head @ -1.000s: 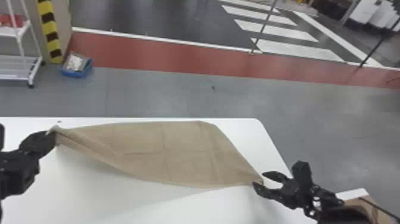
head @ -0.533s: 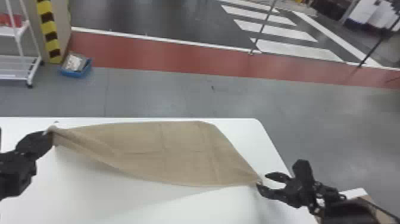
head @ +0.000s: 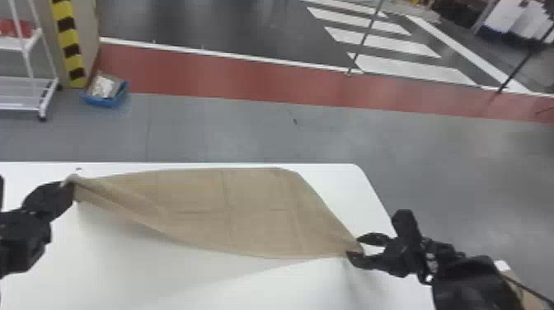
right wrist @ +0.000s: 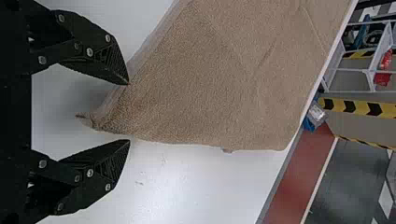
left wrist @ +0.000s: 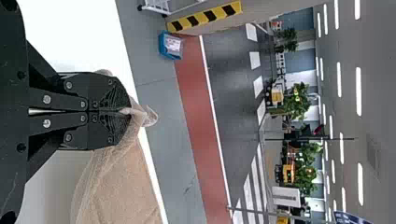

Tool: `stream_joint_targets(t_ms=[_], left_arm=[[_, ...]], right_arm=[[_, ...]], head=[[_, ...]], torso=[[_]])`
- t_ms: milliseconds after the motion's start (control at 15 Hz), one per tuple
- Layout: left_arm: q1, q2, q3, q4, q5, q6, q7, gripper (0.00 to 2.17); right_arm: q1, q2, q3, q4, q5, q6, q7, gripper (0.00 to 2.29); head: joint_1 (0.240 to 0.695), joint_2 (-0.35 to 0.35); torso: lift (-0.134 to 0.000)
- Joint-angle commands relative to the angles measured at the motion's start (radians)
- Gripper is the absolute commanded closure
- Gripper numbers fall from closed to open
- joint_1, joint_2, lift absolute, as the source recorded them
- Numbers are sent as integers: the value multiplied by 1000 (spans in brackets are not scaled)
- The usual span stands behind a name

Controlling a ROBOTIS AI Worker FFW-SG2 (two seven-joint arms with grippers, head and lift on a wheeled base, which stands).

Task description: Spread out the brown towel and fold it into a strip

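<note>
At the table's left side my left gripper [head: 68, 187] is shut on a corner of the brown towel [head: 247, 210], lifting it. In the left wrist view that gripper [left wrist: 126, 112] pinches the bunched corner, and the towel [left wrist: 121, 186] hangs from it. The towel stretches across the table to the right, with a few creases. My right gripper [head: 352, 246] is at the towel's near right corner, its fingers apart. In the right wrist view the pointed corner of the towel [right wrist: 210, 79] lies between the spread fingers of the right gripper [right wrist: 128, 112], not clamped.
The white table [head: 165, 276] has its far edge just beyond the towel and its right edge by my right arm. On the floor behind stand a blue bin [head: 105, 92] and a white rack [head: 31, 92]. A cardboard box [head: 531, 290] is at the lower right.
My left gripper has stayed in place with the towel corner. My right gripper has moved slightly to the left relative to its place a second ago; its fingers remain apart.
</note>
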Motion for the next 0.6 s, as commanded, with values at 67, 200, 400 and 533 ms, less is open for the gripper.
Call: stream_joint_targets(t_ms=[67,200,400,533], left_arm=[[3,3,6,-10,-2,0,-3,2003],[3,3,6,-10,-2,0,-3,2003],[3,1,0,-10,-5,0,-3,2003],[3,1,0,-10,-6,3,-3,2003]], right_arm=[[-13,-2,-4,0,3,19,50,529],[-13,-13,0,0,20,19,60,529],[-16,-19,5,0,64,19,60,529],[-21,-19,6,0,95,16,60,529]], head=[[695,-331],[695,-323],[695,-332],[695,-338]], torso=[[0],[0],[0],[0]])
